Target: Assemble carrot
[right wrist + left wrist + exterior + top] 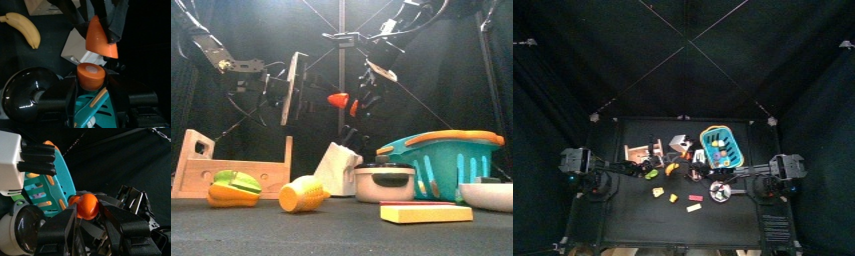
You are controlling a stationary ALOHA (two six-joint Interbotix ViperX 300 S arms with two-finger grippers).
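The carrot was held in two orange pieces above the tabletop (331, 225), one piece in each tool, over the middle of the clutter. The tapered orange piece (100, 39) was gripped by the left tool (85, 212), whose jaws were closed on it from both sides. The short round orange piece (91, 76) was clamped between the jaws of the right tool (91, 82). In the right wrist view the two pieces were seen close together, the wide end of the tapered piece facing the flat end of the round one; whether they touched could not be told. In the front view two small orange-red shapes were made out between the dark arms, well above everything else.

Below, a teal basket (445, 165) with an orange rim was stood on the right, with a small lidded pot (385, 183) just beside it and a yellow flat block (425, 213) laid in front. A wooden rack (205, 165) was placed on the left, with a green-and-orange toy piece (231, 188) and a yellow-orange piece (301, 195) near it. A banana (23, 27) and a black-lidded pot (30, 92) were seen in the right wrist view.
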